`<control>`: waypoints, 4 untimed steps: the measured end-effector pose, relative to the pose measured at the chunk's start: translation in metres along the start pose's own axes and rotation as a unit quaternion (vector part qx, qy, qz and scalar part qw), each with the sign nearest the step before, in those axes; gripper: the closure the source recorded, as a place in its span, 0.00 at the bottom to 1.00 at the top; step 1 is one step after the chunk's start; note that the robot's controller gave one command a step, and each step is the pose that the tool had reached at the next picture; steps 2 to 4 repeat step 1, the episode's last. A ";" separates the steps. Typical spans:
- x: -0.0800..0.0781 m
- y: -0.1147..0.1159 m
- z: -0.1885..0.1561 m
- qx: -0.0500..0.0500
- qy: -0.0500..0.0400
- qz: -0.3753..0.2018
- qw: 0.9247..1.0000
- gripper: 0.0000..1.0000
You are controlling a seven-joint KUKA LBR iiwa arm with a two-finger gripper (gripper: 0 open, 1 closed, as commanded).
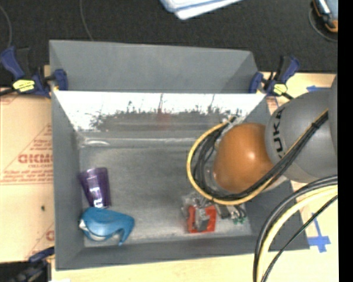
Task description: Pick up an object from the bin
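1. jaws are tucked under the arm's orange cover (241,157), honestly can't tell if they're spread or closed
2. gripper (198,207) is low in the right part of the bin (165,157), right over a small red blocky thing (201,221) by the wall at the view's bottom
3. purple cup (95,187) and blue rounded thing (106,225) sit just beside each other in the lower left corner, well apart from the gripper

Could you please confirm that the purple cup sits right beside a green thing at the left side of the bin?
Not quite. What sits beside the purple cup is a blue thing, not a green one. The camera view shows the two together at the left side of the bin, as you said.
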State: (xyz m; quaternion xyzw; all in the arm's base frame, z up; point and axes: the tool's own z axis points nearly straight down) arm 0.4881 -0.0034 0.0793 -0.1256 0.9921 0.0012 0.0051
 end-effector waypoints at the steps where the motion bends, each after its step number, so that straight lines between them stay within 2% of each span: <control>1: -0.015 0.010 -0.038 0.001 -0.004 0.006 1.000 1.00; 4: -0.015 0.010 -0.038 0.001 -0.004 0.006 1.000 1.00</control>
